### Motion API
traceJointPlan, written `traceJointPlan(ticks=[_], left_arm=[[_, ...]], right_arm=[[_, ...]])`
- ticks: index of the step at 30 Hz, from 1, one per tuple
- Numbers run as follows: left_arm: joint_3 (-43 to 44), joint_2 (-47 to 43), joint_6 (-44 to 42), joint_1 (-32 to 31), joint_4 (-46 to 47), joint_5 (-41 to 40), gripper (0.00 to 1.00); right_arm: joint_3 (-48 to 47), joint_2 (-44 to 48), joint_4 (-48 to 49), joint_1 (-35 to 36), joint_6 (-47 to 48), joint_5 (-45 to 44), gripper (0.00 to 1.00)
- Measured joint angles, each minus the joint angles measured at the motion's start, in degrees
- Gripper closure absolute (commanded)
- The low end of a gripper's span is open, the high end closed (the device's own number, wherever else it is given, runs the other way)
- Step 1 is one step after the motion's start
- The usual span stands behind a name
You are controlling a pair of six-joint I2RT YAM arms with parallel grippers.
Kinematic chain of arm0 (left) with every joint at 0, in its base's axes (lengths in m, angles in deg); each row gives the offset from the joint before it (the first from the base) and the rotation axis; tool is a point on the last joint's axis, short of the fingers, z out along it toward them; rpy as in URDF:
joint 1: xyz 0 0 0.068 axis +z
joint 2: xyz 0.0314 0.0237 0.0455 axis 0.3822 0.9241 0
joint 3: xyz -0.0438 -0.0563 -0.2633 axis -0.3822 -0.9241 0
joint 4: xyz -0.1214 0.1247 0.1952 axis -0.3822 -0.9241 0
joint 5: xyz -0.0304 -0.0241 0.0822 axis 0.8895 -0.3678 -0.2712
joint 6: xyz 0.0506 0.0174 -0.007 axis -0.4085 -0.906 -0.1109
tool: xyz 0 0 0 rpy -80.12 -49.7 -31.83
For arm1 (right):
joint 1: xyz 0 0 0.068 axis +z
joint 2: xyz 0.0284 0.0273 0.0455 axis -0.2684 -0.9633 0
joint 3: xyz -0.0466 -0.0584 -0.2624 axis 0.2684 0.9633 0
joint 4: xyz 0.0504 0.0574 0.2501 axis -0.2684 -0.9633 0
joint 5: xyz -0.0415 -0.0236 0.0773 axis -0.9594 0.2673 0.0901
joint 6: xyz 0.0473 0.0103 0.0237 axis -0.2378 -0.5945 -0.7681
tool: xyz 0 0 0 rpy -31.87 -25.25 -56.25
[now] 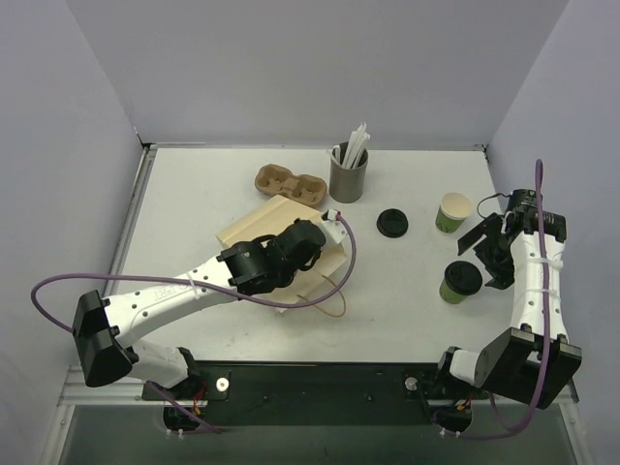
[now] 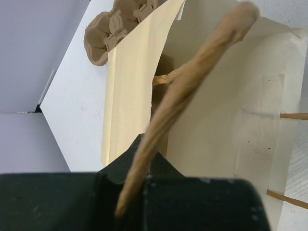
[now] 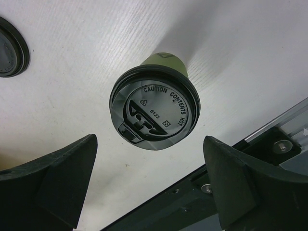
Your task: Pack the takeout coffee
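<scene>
Table (image 1: 194,194): white, walled on three sides, with both arm bases at its near edge.

Left arm: it reaches forward to a tan paper bag (image 1: 254,225) standing upright left of the table's centre. The left gripper (image 1: 302,242) is clamped tight on the bag's twisted paper handle (image 2: 192,91). In the left wrist view the handle runs up out of the closed jaws across the bag's mouth.

Right arm: it stands on the right side of the table. The right gripper (image 1: 481,257) has its jaws spread wide and holds nothing. In the right wrist view both black fingers (image 3: 53,183) flank bare table, with a gap between them and the cup.

Task item: the lidded green cup (image 1: 461,282) stands upright on the table, right of centre and just beside the right gripper. Its black lid is fully seated, and the raised lettering on it is readable from the wrist camera. The cup is well apart from the bag.

Other items:
- An open green cup (image 1: 454,211) with a cream interior stands upright behind the lidded one.
- A loose black lid (image 1: 392,223) lies flat on the table to the left of the open cup.
- A grey cup of white straws (image 1: 349,176) stands near the back wall.
- A brown pulp cup carrier (image 1: 289,183) lies left of the grey cup, behind the bag.
</scene>
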Motion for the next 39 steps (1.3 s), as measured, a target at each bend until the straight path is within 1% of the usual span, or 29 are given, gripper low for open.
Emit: traceJointPlan(ticks=[8,14,29,39], left_arm=[[1.6,1.7,0.0,1.2,-0.8,1.0,1.0],[2.9,1.8,0.0,1.9,-1.1,1.9,1.0],[3.0,1.8,0.0,1.9,-1.2,2.9,1.0],[3.0,1.8,0.0,2.0,-1.2,3.2,1.0]], right_arm=[[0.0,-2.3,-0.7,0.3,1.6,-0.3,0.16],[0.0,-3.2,-1.1,1.9,1.9,-1.5,0.16],[0.0,-6.9,-1.1,6.6,1.4,-5.8,0.17],[0.1,-8.6,-0.6,7.7,1.0,-7.1,0.2]])
